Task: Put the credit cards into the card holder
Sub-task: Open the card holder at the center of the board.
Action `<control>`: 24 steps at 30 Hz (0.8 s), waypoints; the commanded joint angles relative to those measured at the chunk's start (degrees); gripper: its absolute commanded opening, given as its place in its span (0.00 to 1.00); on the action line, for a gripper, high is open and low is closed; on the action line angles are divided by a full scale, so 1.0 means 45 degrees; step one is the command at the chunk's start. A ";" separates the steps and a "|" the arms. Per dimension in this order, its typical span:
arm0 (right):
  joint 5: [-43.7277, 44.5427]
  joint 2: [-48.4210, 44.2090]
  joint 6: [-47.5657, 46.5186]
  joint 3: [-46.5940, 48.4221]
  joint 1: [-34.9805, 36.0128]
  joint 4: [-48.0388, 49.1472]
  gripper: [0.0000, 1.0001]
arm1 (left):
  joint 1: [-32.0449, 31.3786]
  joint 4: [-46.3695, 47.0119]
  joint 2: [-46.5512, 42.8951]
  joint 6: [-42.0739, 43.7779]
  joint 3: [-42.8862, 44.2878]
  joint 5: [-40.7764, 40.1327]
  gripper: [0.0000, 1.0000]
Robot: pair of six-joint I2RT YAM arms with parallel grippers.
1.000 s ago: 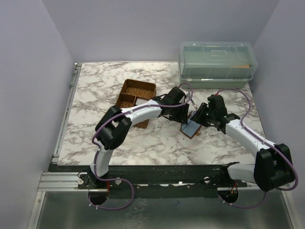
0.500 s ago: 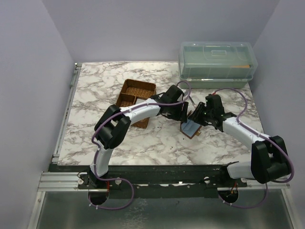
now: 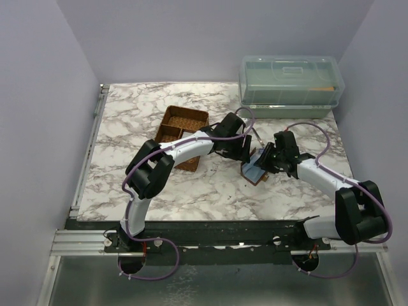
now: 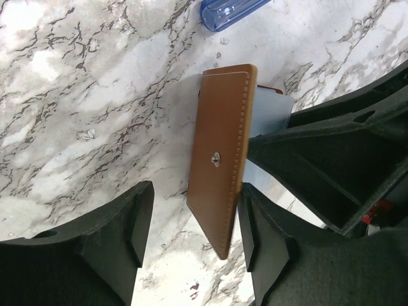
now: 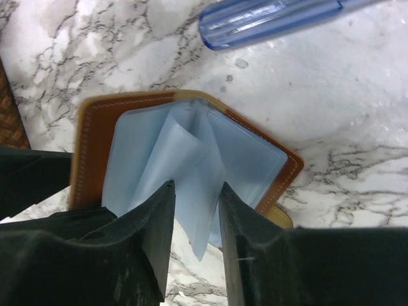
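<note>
Left gripper (image 4: 194, 217) wide open, fingers either side of the card holder (image 4: 220, 146)'s raised brown cover, not clamping it. Right gripper (image 5: 195, 199) half-closed astride a pale blue inner leaf (image 5: 172, 153); can't tell if it's pinched. Holder lies open right of the table (image 3: 127, 127)'s middle, beside a blue tool handle (image 5: 274, 22). Step looks like spreading the pockets. Next move needs one pocket held open; no credit cards clearly visible.

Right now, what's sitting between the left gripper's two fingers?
In the left wrist view, the card holder's brown cover stands between the left gripper's open fingers, close against one finger, bare marble beside the other.
</note>
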 commanded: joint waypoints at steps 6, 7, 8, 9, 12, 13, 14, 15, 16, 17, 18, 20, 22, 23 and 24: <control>0.2200 -0.0708 0.0612 0.0152 -0.0023 -0.2569 0.48 | 0.0128 -0.0159 -0.0280 -0.0013 0.0048 -0.0587 0.45; 0.2402 -0.0884 0.0398 0.0299 -0.0022 -0.2810 0.49 | 0.0137 -0.0159 -0.0280 -0.0032 0.0060 -0.0538 0.44; 0.2513 -0.1067 0.0176 0.0507 -0.0022 -0.3016 0.51 | 0.0138 -0.0159 -0.0280 -0.0067 0.0069 -0.0436 0.41; 0.2514 -0.1258 -0.0086 0.0699 -0.0037 -0.3147 0.52 | 0.0148 -0.0142 -0.0280 -0.0115 0.0104 -0.0287 0.39; 0.2046 -0.1716 -0.0631 0.1382 -0.0023 -0.3325 0.57 | 0.0143 -0.0139 -0.0279 -0.0192 0.0156 -0.0042 0.33; 0.1677 -0.1779 -0.0773 0.1566 -0.0022 -0.3169 0.59 | 0.0153 -0.0139 -0.0282 -0.0196 0.0166 -0.0015 0.31; 0.1316 -0.1780 -0.0906 0.1723 -0.0022 -0.2973 0.60 | 0.0140 -0.0139 -0.0297 -0.0192 0.0167 0.0005 0.30; 0.1137 -0.1702 -0.0959 0.1857 -0.0022 -0.2768 0.61 | 0.0138 -0.0130 -0.0326 -0.0209 0.0163 0.0063 0.30; 0.0772 -0.1589 -0.0948 0.1947 -0.0022 -0.2501 0.62 | 0.0145 -0.0121 -0.0320 -0.0211 0.0162 0.0105 0.29; 0.0461 -0.1424 -0.0840 0.1949 -0.0027 -0.2123 0.63 | 0.0144 -0.0110 -0.0319 -0.0221 0.0157 0.0130 0.28; 0.0175 -0.1188 -0.0738 0.1927 -0.0023 -0.1741 0.62 | 0.0139 -0.0102 -0.0329 -0.0229 0.0137 0.0133 0.27; -0.0136 -0.0695 -0.0391 0.1846 -0.0022 -0.1224 0.55 | 0.0139 -0.0081 -0.0314 -0.0241 0.0108 0.0056 0.23; -0.0249 -0.0354 -0.0046 0.1341 -0.0027 -0.0548 0.47 | 0.0156 -0.0100 -0.0287 -0.0233 0.0085 -0.0160 0.20; -0.0243 -0.0261 0.0120 0.0992 -0.0023 -0.0153 0.44 | 0.0167 -0.0103 -0.0281 -0.0250 0.0067 -0.0277 0.20; -0.0325 -0.0169 0.0227 0.0709 -0.0022 0.0175 0.41 | 0.0176 -0.0118 -0.0302 -0.0289 0.0050 -0.0426 0.20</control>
